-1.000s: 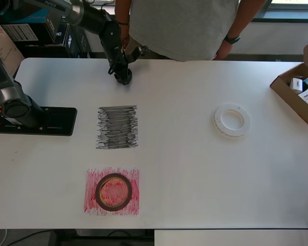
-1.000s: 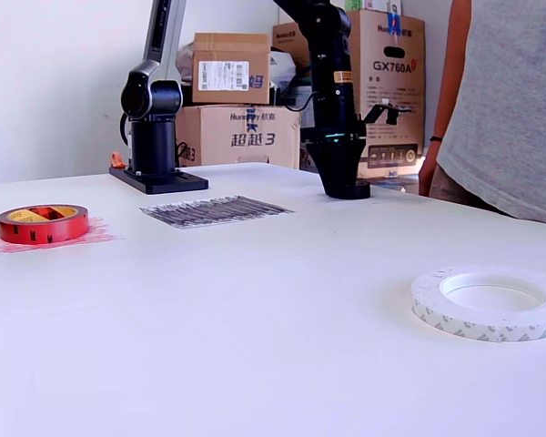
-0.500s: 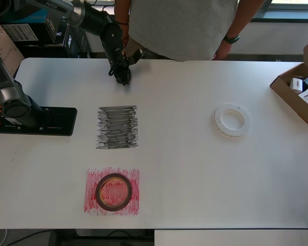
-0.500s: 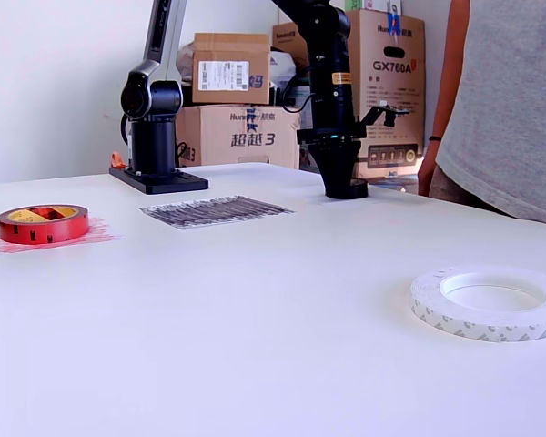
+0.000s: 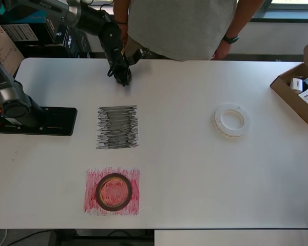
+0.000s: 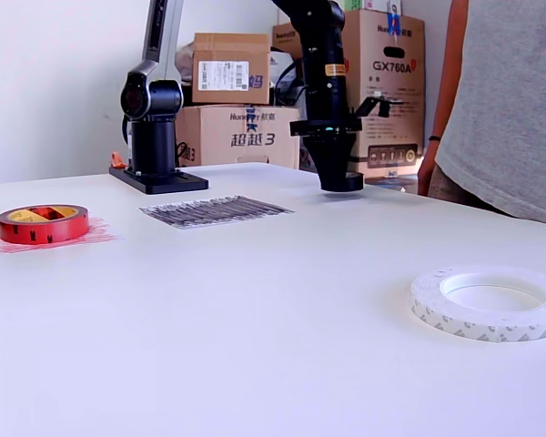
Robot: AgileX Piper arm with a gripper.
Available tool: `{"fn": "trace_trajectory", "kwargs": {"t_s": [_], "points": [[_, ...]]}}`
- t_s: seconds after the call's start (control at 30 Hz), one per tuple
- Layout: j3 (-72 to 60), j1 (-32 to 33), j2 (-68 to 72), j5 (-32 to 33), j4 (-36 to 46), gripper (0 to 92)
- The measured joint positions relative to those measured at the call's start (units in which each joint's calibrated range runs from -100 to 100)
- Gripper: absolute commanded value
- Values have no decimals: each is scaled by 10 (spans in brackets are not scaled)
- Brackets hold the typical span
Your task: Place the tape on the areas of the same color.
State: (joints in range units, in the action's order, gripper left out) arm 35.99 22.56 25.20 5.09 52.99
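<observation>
My gripper [image 5: 123, 77] hangs at the table's far edge, shut on the small black tape roll [image 5: 124, 80], which sits just above the white tabletop [image 5: 185, 174] in the exterior view [image 6: 341, 183]. The gripper [image 6: 338, 175] points straight down there. The red-brown tape ring [image 5: 98, 190] lies on the red scribbled area [image 5: 92, 177], at the exterior view's left [image 6: 43, 223]. The black-grey scribbled area [image 5: 117, 127] has nothing on it and lies below the gripper in the overhead view. The white tape ring [image 5: 216, 121] rests on the bare tabletop at the overhead view's right.
The arm's black base [image 5: 38, 121] is bolted at the overhead view's left. An open cardboard box [image 5: 290, 92] of small packets sits at the right edge. A person in a grey shirt [image 5: 179, 25] stands behind the far edge. Stacked cartons [image 6: 232, 68] stand behind the table.
The gripper has risen slightly with the black tape roll, which earlier rested on the table, and has shifted a little away from the far edge. The other rolls have not moved.
</observation>
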Motion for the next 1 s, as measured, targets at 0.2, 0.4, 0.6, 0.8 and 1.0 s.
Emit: {"fn": "trace_trajectory", "kwargs": {"t_s": [0.2, 0.4, 0.6, 0.8, 1.0], "points": [[42, -33, -84, -42, 27, 0], [66, -75, -178, -103, 25, 0], [66, -136, -223, -170, 10, 0], [66, -199, -217, -229, 10, 0], [98, -249, -215, -271, 10, 0]]}}
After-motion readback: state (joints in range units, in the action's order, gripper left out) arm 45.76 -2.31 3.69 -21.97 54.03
